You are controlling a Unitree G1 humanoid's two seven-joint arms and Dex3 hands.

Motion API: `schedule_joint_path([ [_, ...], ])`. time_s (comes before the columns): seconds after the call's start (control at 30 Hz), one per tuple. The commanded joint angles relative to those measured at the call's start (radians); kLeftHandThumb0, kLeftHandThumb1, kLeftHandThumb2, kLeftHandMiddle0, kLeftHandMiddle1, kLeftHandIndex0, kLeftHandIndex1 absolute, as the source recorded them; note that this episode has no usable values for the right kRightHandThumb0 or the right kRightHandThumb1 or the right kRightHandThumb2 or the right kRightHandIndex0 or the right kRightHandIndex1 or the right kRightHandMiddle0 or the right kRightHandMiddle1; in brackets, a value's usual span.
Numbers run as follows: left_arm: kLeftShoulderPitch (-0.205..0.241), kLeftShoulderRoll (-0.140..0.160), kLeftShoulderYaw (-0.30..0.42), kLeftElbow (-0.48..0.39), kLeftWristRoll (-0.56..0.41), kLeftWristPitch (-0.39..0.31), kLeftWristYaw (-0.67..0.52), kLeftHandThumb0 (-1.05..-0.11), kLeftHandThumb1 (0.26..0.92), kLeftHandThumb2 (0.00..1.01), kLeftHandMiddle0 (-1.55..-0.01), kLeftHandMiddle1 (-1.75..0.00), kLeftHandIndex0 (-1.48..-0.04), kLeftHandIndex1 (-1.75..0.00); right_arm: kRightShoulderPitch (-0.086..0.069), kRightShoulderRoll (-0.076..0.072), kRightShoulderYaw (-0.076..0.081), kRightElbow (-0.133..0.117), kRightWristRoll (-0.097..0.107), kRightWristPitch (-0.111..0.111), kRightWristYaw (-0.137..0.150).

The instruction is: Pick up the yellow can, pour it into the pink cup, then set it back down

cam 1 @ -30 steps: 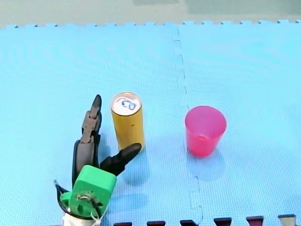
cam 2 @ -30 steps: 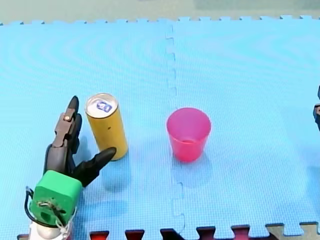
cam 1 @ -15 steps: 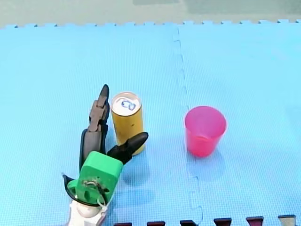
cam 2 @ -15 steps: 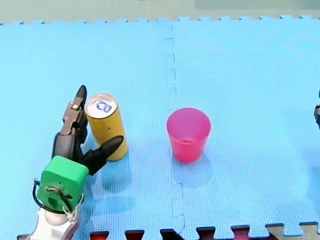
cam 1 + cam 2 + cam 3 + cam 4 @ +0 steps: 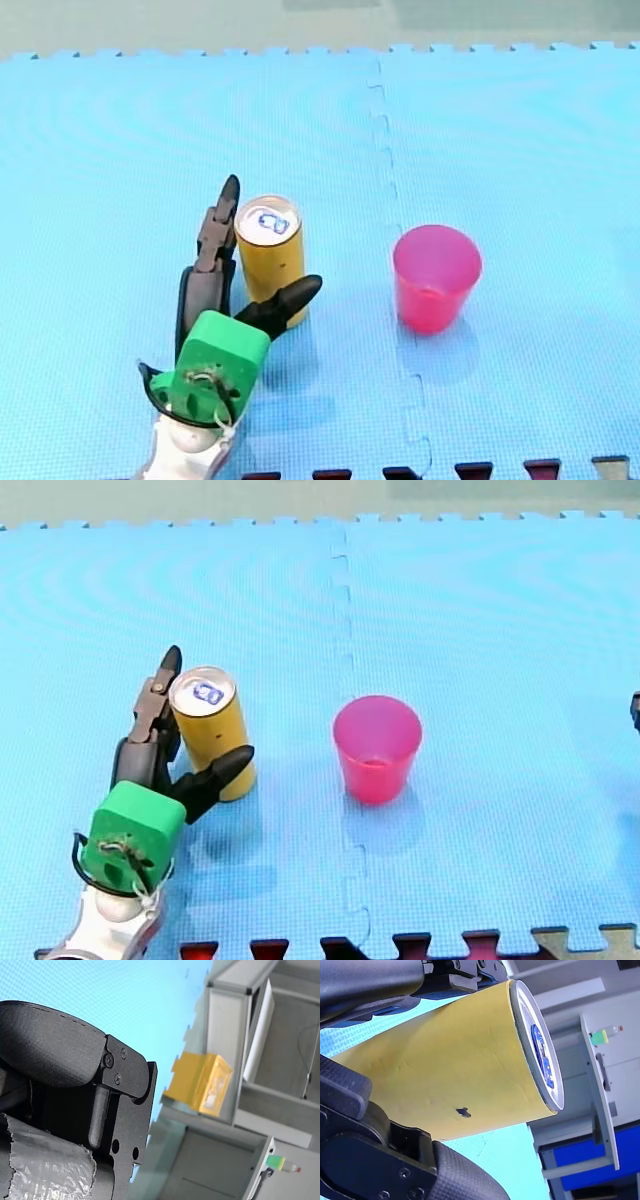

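Step in hand: closing the left hand [image 5: 215, 310] round the yellow can [image 5: 271, 262], judged from the digits set either side of it and the can not yet lifted.
Squeeze: bring both sides in evenly and together, so that no one-sided push tips the can toward the pink cup [image 5: 435, 278].
Height of grip: aim for mid-wall. A hold at the can's foot alone would likely let it lever over.
Pressure: just enough to stop slipping, since a thin wall probably dents easily.
Lift: straight up off the blue mat [image 5: 500, 150], lid kept level until over the cup.
Yellow can: upright on the mat, lid up, inside the open span of the left hand.
Fingers [image 5: 217, 235]: apart, not clamped. Stretched up along the can's left side, tips near the rim.
Thumb [image 5: 288, 303]: across the can's near side, around mid-wall.
Contact: in the second wrist view, can wall lying between a finger above and the thumb below, against them or just off. Cannot tell which.
Palm: just beside the can, on its near left.
Pink cup: right of the can, apart from it, upright, mouth up.
Right hand [image 5: 636, 710]: a dark sliver, well apart from the can, out beyond the cup.
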Motion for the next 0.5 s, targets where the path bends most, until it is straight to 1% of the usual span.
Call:
schedule_joint_path([
  [0.0, -0.006, 0.001, 0.0, 0.002, -0.003, 0.004, -0.005, -1.048, 0.823, 0.01, -0.23, -0.01, -0.18, 0.0, 0.005, -0.008, -0.004, -0.005, 0.007, -0.005, 0.004],
  [0.47, -0.003, -0.009, 0.008, -0.018, -0.039, 0.012, -0.079, -1.048, 0.835, 0.01, -0.23, 0.0, -0.16, 0.0, 0.015, -0.007, -0.006, -0.013, 0.016, -0.02, 0.018],
])
